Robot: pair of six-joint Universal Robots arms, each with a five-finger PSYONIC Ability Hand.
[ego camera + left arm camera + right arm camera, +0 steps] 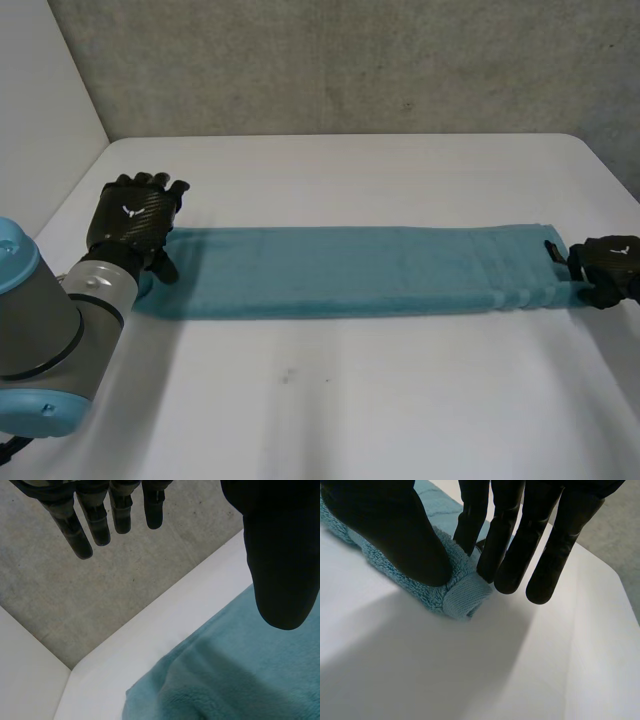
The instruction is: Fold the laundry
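Observation:
A teal towel (340, 272) lies as a long folded strip across the white table (350, 400). My left hand (135, 212) hovers over the towel's left end with its fingers (82, 530) straight and spread, thumb above the cloth (220, 675). My right hand (606, 268) is at the towel's right end. In the right wrist view its thumb and fingers (510, 545) pinch the towel's corner hem (462, 597) between them.
A grey concrete wall (350, 60) stands behind the table. The table's far edge (350, 137) and right edge (625, 190) are near my hands. Bare table lies in front of the towel.

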